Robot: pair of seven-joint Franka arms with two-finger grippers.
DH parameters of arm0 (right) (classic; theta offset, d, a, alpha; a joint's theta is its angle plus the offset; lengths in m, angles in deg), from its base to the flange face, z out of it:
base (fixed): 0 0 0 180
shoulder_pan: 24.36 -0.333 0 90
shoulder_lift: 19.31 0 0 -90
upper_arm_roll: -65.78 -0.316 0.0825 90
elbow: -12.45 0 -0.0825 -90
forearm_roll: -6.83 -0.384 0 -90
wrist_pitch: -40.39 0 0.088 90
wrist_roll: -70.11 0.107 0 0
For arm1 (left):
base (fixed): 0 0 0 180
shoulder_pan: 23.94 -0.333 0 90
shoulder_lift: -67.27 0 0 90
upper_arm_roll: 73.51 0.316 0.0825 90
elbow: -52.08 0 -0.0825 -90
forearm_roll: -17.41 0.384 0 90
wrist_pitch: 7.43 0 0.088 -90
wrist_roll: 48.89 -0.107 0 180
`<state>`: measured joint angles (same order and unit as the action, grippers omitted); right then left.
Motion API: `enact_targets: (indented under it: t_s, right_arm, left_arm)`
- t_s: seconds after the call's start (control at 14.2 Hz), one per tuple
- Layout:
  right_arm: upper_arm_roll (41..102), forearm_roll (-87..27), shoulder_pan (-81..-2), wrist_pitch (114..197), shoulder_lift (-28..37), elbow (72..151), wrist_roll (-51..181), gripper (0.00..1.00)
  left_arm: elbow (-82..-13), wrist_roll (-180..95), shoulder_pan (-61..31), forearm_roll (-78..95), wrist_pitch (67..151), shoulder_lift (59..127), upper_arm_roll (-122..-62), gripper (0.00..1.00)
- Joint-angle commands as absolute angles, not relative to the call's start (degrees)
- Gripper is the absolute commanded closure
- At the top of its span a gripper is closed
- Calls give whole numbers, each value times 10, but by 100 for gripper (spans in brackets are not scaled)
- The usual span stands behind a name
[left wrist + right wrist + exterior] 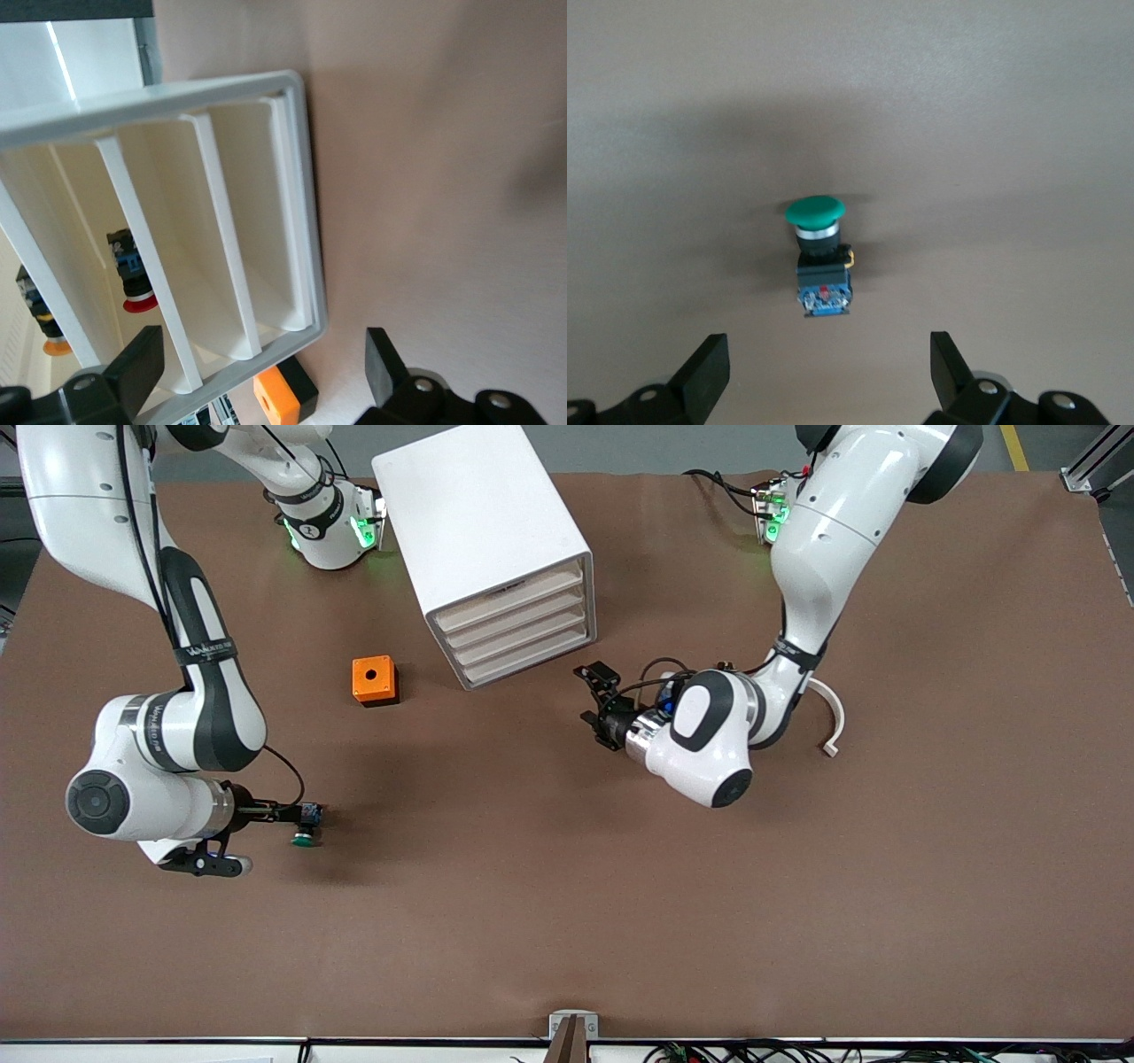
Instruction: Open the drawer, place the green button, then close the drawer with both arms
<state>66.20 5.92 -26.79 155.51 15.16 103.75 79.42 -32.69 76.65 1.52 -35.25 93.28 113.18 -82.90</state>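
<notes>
The white cabinet (478,514) stands toward the robots' bases, its four cream drawer fronts (518,627) all pushed in. My left gripper (590,698) is open and empty, well above the table just in front of the drawers; in the left wrist view (266,372) the cabinet's front (221,239) fills the space ahead of it. The green-capped button (306,828) lies on its side on the table toward the right arm's end. My right gripper (282,813) is open well above the table, still short of it; in the right wrist view (828,367) the button (819,257) lies ahead of the fingers, untouched.
An orange cube with a round hole (375,680) sits on the table beside the cabinet and also shows in the left wrist view (283,398). Two other push buttons, red-capped (133,274) and orange-capped (44,319), show inside the cabinet. A white curved piece (833,722) lies by the left arm.
</notes>
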Motion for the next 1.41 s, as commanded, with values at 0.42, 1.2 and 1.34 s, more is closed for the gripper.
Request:
enact_targets:
  t_s: [0.42,1.2,1.34]
  right_arm:
    - [661,53,-277,1689,161,1128,816,0]
    - [661,53,-281,1733,166,1160,816,0]
    - [661,53,-281,1735,166,1159,816,0]
  left_arm:
    - [-311,828,108,-416,950,1184,-820,16]
    - [-312,836,139,-442,948,1190,-820,48]
    - [-312,838,153,-441,949,1200,-820,52]
